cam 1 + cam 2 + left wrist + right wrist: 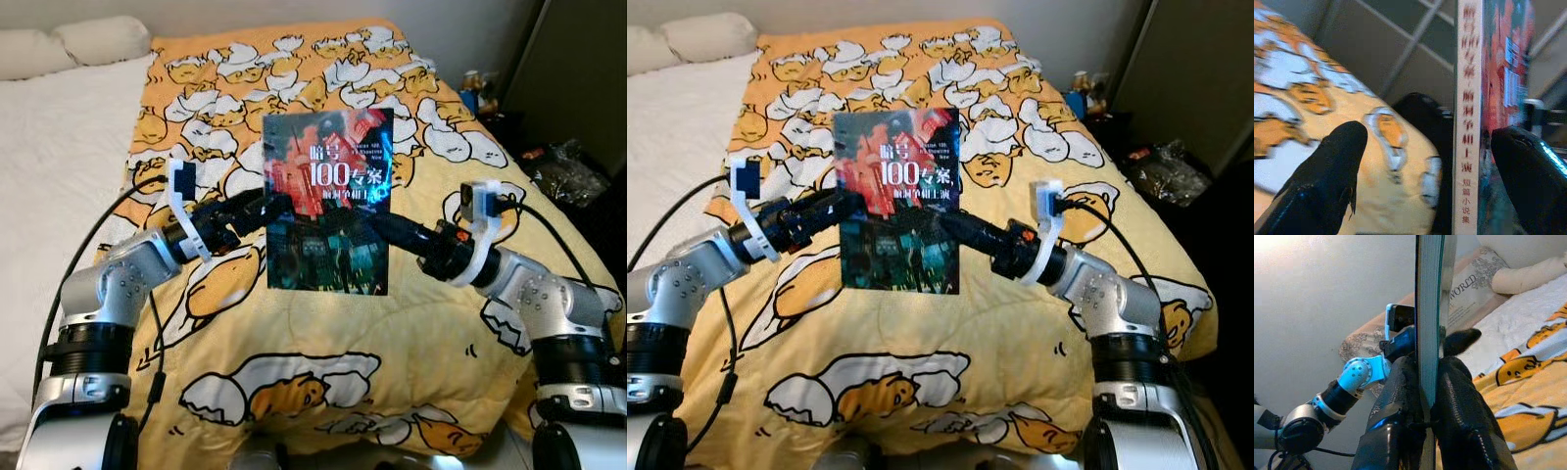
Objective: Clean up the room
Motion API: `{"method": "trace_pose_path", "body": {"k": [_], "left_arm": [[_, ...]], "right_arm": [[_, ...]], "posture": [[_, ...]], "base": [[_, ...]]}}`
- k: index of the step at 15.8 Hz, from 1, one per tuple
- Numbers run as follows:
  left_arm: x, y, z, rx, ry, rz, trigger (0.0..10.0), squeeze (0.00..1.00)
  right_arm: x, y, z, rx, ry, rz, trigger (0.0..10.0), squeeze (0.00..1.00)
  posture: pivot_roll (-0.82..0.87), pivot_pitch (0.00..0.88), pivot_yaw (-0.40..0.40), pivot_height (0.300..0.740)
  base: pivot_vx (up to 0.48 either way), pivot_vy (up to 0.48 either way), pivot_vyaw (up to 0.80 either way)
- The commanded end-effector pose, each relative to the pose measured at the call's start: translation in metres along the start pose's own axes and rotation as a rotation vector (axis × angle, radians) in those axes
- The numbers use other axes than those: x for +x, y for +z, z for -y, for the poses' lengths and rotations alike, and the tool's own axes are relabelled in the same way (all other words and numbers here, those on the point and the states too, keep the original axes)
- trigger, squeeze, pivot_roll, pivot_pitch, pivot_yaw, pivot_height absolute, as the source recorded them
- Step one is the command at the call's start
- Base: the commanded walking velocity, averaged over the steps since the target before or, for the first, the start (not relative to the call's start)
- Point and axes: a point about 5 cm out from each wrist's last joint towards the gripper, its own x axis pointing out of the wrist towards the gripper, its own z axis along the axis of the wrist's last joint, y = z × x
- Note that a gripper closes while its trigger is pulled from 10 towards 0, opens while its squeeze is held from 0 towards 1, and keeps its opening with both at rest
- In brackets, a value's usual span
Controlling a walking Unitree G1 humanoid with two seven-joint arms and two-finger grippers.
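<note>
Left eye view: a book [327,201] with a red and dark cover and white characters is held upright above the bed, over the yellow egg-print duvet [323,323]. The left gripper [277,208] reaches to the book's left edge, near its mid-height; the right gripper [377,223] meets the book's right edge at about the same height. White sheet [54,176] and pillows [69,44] lie beyond the duvet on the book's left; dark clutter [558,171] sits off the bed on the book's right. Right eye view: same arrangement; book [899,201] upright between the two arms, left gripper [848,206] at its left edge, right gripper [950,223] at its right edge, duvet [921,333] beneath. Left wrist view: the book's white spine [1467,117] with red characters stands between the two black fingers [1327,181]; one finger is well apart from the spine on the back-cover side, the other [1530,181] sits by the front cover, contact not resolvable. Pincer apart, not pressing the book from both sides. Duvet [1312,107] lies beyond the spine. Right wrist view: the book's page edge [1428,318] rises from between the two black fingers [1464,406], which press against both covers; right pincer clamped on the book. The left arm [1347,382] with its wrist camera shows past the book's far edge, with duvet [1528,396] and a patterned pillow [1469,284] to one side of the book.
</note>
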Motion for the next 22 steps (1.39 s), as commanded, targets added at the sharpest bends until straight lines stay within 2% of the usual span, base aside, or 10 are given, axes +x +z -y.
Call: {"method": "trace_pose_path", "body": {"k": [1, 3, 4, 6, 9, 12, 15, 19, 21, 22], "left_arm": [[0.001, 0.008, 0.008, -0.054, -0.095, 0.034, 0.0, 0.0], [0.002, 0.008, 0.014, -0.084, -0.149, 0.031, 0.0, 0.0], [0.001, 0.007, 0.023, -0.101, -0.227, -0.007, 0.0, 0.0], [-0.004, 0.002, 0.027, -0.102, -0.252, -0.044, 0.0, 0.0], [-0.008, 0.003, 0.028, -0.058, -0.207, -0.055, 0.0, 0.0], [-0.014, 0.0, 0.028, 0.041, -0.126, -0.081, 0.0, 0.0], [-0.013, -0.002, 0.03, 0.108, -0.103, -0.069, 0.0, 0.0], [-0.014, -0.008, 0.029, 0.129, -0.068, -0.102, 0.0, 0.0], [-0.01, -0.012, 0.025, 0.139, -0.014, -0.15, 0.0, 0.0], [-0.009, -0.014, 0.023, 0.171, 0.014, -0.173, 0.0, 0.0]], "right_arm": [[0.003, 0.011, -0.009, -0.035, 0.053, 0.029, 0.0, 0.0], [0.004, 0.01, -0.011, -0.028, 0.059, 0.028, 0.0, 0.0], [0.004, 0.01, -0.014, -0.013, 0.065, 0.02, 0.0, 0.0], [0.002, 0.005, -0.012, -0.015, 0.042, -0.01, 0.0, 0.0], [0.0, 0.001, -0.012, -0.002, 0.035, 0.003, 0.0, 0.0], [0.0, -0.001, -0.009, -0.01, 0.008, 0.006, 0.0, 0.0], [0.002, 0.001, -0.008, -0.025, -0.006, 0.009, 0.0, 0.0], [0.003, 0.001, -0.006, -0.035, -0.012, 0.001, 0.0, 0.0], [0.004, 0.002, -0.007, -0.043, -0.011, -0.001, 0.0, 0.0], [0.004, 0.002, -0.007, -0.044, -0.011, 0.0, 0.0, 0.0]], "posture": [[0.0, 0.0, 0.071, 0.74], [-0.01, 0.0, 0.062, 0.74], [-0.01, 0.0, 0.068, 0.74], [-0.02, 0.0, 0.075, 0.74], [-0.02, 0.0, 0.078, 0.74], [-0.01, 0.0, 0.088, 0.74], [-0.01, 0.0, 0.08, 0.74], [-0.02, 0.0, 0.087, 0.74], [-0.02, 0.0, 0.086, 0.74], [-0.02, 0.0, 0.084, 0.74]], "base": [[0.0, 0.0, 0.0], [0.0, 0.0, 0.0], [0.0, 0.0, 0.0], [0.0, 0.0, 0.0], [0.0, 0.0, 0.0], [0.0, 0.0, 0.0], [0.0, 0.0, 0.0], [0.0, 0.0, 0.0], [0.0, 0.0, 0.0], [0.0, 0.0, 0.0]]}}
